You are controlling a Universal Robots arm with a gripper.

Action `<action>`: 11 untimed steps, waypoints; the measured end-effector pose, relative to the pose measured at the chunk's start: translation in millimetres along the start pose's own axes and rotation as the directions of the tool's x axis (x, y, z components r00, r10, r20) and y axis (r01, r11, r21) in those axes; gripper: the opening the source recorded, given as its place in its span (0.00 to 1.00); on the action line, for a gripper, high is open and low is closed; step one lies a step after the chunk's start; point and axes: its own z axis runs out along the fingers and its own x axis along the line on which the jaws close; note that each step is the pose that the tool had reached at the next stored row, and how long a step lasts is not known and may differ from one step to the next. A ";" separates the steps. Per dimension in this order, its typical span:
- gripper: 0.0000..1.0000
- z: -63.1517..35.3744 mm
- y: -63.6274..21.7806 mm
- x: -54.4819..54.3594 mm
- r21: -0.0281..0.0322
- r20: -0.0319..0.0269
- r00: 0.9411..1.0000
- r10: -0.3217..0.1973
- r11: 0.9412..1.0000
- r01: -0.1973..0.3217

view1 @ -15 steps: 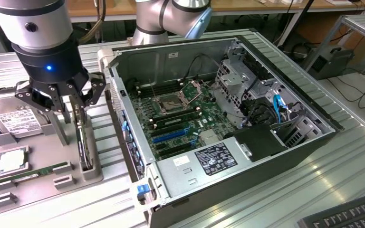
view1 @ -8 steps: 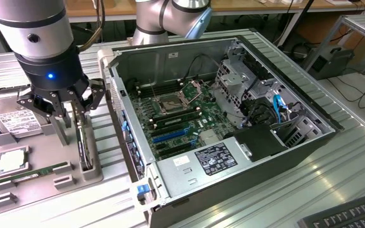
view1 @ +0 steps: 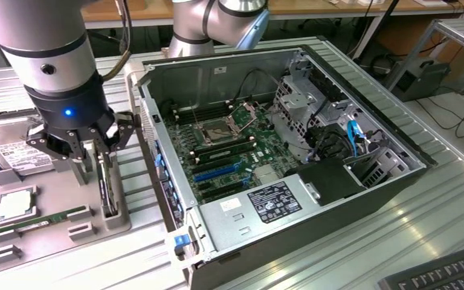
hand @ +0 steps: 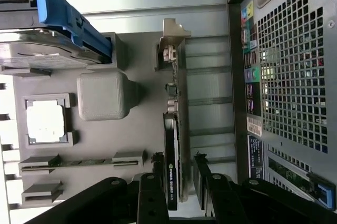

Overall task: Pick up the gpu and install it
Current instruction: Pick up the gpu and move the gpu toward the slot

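Gripper (view1: 93,164) fingers (hand: 203,175) spread open, straddling the gpu (hand: 171,147) without clamping it (card on edge in gray tray (view1: 51,192)); computer case (view1: 182,81) at gripper's 3 o'clock, exterior view.

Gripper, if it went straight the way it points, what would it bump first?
Most likely the graphics card, standing on edge in the gray holder between the gripper's open jaws, though depth is unclear.

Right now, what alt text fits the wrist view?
The open end effector straddles the gpu, which stands on edge in a gray holder. The vented rear of a computer case sits alongside.
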 end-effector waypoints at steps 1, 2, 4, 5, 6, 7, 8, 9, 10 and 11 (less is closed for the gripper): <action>0.36 1.6 -0.1 0.1 0.000 0.000 1.000 0.000 1.000 0.000; 0.36 3.8 -0.2 0.2 0.000 0.000 1.000 -0.001 1.000 0.001; 0.36 7.6 -0.3 0.5 0.000 0.000 1.000 -0.002 1.000 0.002; 0.36 9.5 -0.4 0.9 0.000 0.000 1.000 -0.002 1.000 0.002; 0.36 11.3 -0.4 1.4 0.000 0.000 1.000 -0.002 1.000 0.002; 0.36 13.0 -0.5 1.9 0.000 0.000 1.000 -0.003 1.000 0.003; 0.36 14.7 -0.5 2.4 0.000 0.000 1.000 -0.003 1.000 0.003; 0.36 16.4 -0.6 2.9 0.000 0.000 1.000 -0.003 1.000 0.003; 0.36 18.3 -0.7 3.4 0.000 0.000 1.000 -0.003 1.000 0.003; 0.36 20.1 -0.6 3.7 0.000 0.000 1.000 -0.003 1.000 0.003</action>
